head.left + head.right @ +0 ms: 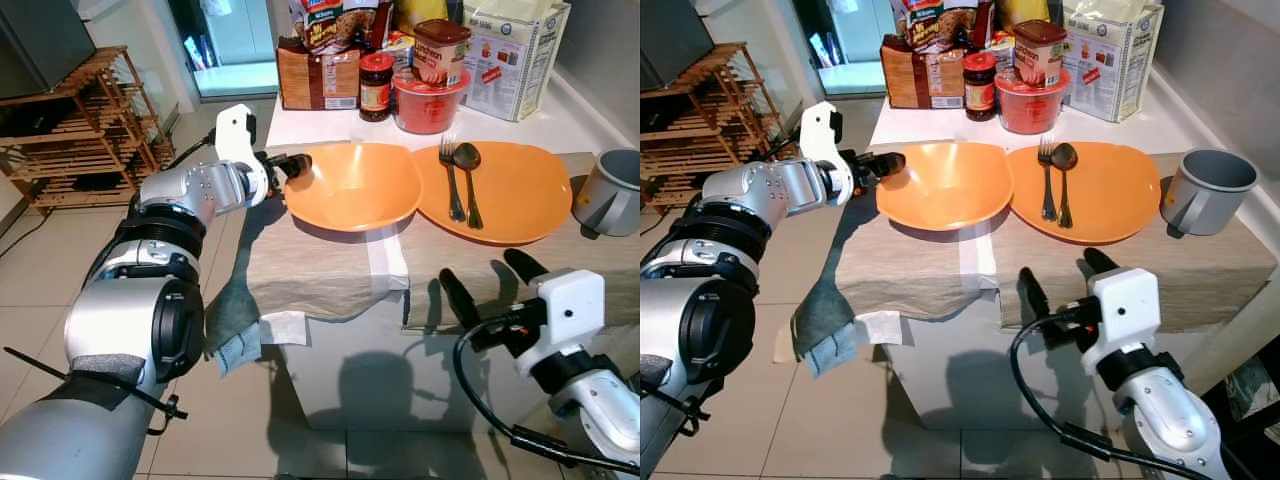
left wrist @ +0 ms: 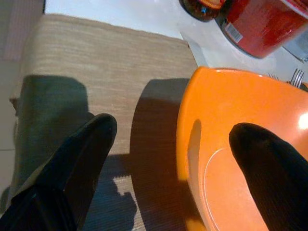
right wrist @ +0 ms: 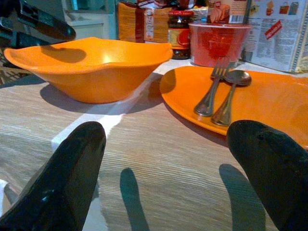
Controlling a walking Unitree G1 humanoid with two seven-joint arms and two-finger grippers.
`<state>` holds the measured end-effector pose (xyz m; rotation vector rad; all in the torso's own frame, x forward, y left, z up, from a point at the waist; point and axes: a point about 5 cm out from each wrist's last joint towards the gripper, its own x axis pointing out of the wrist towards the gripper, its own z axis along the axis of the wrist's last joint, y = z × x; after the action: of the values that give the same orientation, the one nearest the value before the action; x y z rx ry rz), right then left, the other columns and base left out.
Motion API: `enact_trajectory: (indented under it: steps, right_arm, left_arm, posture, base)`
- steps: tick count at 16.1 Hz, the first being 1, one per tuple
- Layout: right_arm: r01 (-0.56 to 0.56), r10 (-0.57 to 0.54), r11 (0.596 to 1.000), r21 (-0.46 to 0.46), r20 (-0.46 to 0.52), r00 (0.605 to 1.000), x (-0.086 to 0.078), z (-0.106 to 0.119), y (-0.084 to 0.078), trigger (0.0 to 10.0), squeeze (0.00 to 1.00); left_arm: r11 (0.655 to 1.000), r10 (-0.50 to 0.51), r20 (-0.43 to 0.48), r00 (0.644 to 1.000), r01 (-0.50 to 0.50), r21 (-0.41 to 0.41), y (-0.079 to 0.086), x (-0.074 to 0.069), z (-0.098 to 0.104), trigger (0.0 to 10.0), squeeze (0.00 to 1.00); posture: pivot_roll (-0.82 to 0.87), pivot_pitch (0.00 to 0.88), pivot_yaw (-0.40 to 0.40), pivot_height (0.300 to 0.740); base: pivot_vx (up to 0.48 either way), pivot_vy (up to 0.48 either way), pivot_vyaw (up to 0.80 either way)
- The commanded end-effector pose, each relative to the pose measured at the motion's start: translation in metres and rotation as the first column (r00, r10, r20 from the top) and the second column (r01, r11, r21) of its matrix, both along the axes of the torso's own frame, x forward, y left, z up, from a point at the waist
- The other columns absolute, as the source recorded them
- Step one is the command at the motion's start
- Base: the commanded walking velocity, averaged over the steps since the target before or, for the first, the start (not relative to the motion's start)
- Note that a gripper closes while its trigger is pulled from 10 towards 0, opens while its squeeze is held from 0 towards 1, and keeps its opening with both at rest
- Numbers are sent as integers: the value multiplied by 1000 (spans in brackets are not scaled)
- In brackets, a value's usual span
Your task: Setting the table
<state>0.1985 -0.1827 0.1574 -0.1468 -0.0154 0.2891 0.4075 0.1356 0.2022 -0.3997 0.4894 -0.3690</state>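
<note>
An orange bowl (image 1: 352,186) sits on a beige table runner (image 1: 320,272), touching an orange plate (image 1: 512,192) on its right. A fork (image 1: 452,182) and a spoon (image 1: 470,180) lie side by side on the plate. My left gripper (image 1: 294,168) is open at the bowl's left rim. In the left wrist view one finger (image 2: 89,147) is outside the bowl (image 2: 226,144) and the other is over its inside. My right gripper (image 1: 490,282) hangs open at the table's near edge, in front of the plate (image 3: 269,96), holding nothing.
A grey cup (image 1: 608,192) stands at the runner's right end. Jars, a red tub (image 1: 430,100) and food boxes crowd the back of the counter. A grey cloth (image 1: 232,318) hangs off the table's left corner. A wooden rack (image 1: 80,125) stands on the floor at left.
</note>
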Motion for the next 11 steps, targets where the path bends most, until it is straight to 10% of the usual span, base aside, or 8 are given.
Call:
enact_trajectory:
  steps: [1,11]
  right_arm:
    - [-12,12,1000,13,-5,1000,2,1,4,10000,0]
    - [-27,27,999,22,-1,1000,4,1,11,10000,0]
  left_arm:
    - [1000,-21,9,1000,21,7,-3,2,9,10000,0]
    - [997,-64,-24,998,64,34,-16,-2,-3,10000,0]
  posture:
    - [-258,15,129,740]
    - [-257,21,130,740]
  base:
    - [0,0,0]
    - [0,0,0]
